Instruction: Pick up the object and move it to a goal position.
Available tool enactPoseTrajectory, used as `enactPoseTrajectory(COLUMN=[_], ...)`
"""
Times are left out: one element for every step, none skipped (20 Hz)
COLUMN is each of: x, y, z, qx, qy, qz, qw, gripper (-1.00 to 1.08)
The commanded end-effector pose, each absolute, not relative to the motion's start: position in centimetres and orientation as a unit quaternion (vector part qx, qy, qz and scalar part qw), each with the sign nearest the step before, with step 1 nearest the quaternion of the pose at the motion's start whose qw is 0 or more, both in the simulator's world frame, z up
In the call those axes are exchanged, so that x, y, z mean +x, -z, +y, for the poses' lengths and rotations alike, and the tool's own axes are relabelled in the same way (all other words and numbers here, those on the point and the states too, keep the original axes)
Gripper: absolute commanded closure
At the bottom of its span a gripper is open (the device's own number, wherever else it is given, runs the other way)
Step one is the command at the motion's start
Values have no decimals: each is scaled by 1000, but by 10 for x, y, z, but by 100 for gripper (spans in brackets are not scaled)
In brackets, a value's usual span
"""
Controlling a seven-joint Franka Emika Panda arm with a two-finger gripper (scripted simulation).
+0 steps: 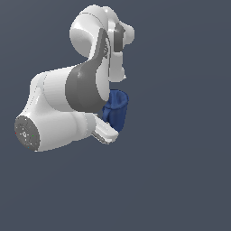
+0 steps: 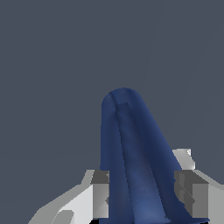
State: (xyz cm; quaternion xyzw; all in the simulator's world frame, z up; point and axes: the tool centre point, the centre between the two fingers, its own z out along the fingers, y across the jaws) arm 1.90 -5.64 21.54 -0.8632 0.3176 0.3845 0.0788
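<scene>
The dark blue mug [image 1: 118, 107] shows in the exterior view beside the white arm, partly hidden behind the arm's grey elbow and wrist. In the wrist view the mug [image 2: 133, 153] fills the space between the two fingers [image 2: 101, 192], which press on its sides. My gripper [image 2: 142, 194] is shut on the mug. In the exterior view only part of the gripper's white body shows below the mug; the fingertips are hidden. The handle shows as a ridge along the mug in the wrist view.
The white and grey arm [image 1: 67, 108] folds over the middle-left of the exterior view. The background is uniform dark grey-blue with no other object in view.
</scene>
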Motion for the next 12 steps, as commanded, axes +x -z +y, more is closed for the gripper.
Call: enactPoseTrajectory(x=[18, 18, 18, 18, 18, 18, 18, 18, 17, 17, 17, 17], y=[-214, -214, -214, -214, -214, -214, -214, -213, -213, -213, -213, -213], z=[-57, -57, -57, -57, -57, -57, -57, -57, -57, -57, -57, -57], qx=[-861, -860, -860, -860, -860, -860, -860, -860, -860, -860, -860, -860], qy=[-389, -390, -390, -390, -389, -389, -389, -389, -389, -389, -389, -389], qz=[319, 320, 320, 320, 320, 320, 320, 320, 320, 320, 320, 320], qw=[78, 78, 78, 78, 78, 78, 78, 78, 78, 78, 78, 78], gripper=[-20, -20, -20, -20, -20, -20, -20, -20, -20, -20, -20, -20])
